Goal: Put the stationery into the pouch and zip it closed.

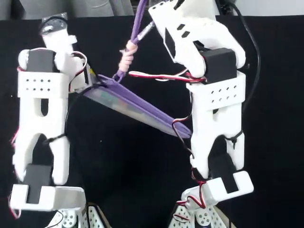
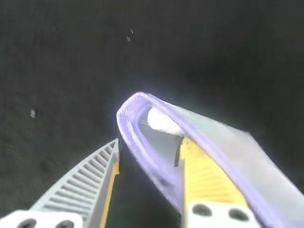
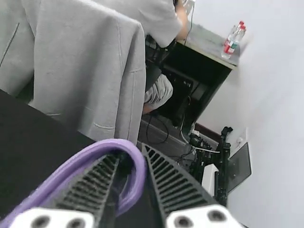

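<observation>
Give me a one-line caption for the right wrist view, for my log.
Right gripper shut on the purple strap, held up over the black table.

- White plastic left arm (image 1: 42, 109) stands upright beside the upper end of the purple translucent pouch (image 1: 133, 107). The left gripper (image 2: 149, 142) has its jaws apart, with the yellow-padded finger (image 2: 204, 180) against that end.
- White right arm (image 1: 216, 95) rises at the pouch's lower end, its wrist bent over above the pouch. The right gripper (image 3: 132, 154) is clamped on the pouch's purple strap loop (image 3: 137, 175).
</observation>
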You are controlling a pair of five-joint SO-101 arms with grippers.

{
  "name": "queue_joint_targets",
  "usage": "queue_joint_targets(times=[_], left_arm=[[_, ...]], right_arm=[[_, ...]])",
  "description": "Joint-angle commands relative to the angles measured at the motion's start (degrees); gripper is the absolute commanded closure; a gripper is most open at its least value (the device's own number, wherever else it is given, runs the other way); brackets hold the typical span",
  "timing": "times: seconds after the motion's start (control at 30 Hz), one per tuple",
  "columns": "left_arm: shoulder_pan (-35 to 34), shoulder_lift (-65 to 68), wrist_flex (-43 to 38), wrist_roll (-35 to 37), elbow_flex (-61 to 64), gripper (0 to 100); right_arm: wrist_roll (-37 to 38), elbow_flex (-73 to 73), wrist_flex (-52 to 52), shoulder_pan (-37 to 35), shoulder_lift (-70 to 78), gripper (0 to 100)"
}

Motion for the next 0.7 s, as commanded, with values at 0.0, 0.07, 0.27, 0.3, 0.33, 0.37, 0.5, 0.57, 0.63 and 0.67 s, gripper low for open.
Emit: queue_joint_targets(times=[0.0,0.07,0.27,0.3,0.33,0.37,0.5,0.57,0.63,0.67], left_arm=[[-1.8,-9.9,-0.1,0.5,-1.8,79],[-2.7,-14.5,-0.2,0.5,-1.7,79],[-2.9,-21.5,0.3,2.1,-1.5,79],[-2.2,-22.0,0.4,3.7,-0.9,79],[-1.2,-22.2,0.2,5.5,0.1,79],[-0.2,-22.3,0.1,6.8,1.1,79],[6.2,-22.3,-4.0,8.6,6.1,79],[9.3,-22.4,-7.7,8.6,9.3,79],[12.0,-22.4,-11.4,9.2,12.2,79],[12.9,-22.4,-13.3,10.4,13.8,79]], right_arm=[[-0.4,-0.4,-2.0,1.0,-1.4,98.6],[-0.4,-0.4,-2.5,0.8,-0.9,98.6],[-0.4,-0.4,-3.9,1.1,0.3,98.6],[-0.4,-0.4,-3.9,1.1,0.4,98.6],[-0.4,-0.4,-3.9,1.1,0.5,98.6],[-0.4,-0.4,-3.8,1.1,0.5,98.6],[-0.4,-0.2,-3.3,0.9,0.1,98.6],[-0.4,-0.5,-2.7,1.0,0.1,98.6],[-0.4,-0.5,-2.4,0.9,0.0,98.6],[-0.4,-0.5,-2.3,0.7,0.0,98.6]])
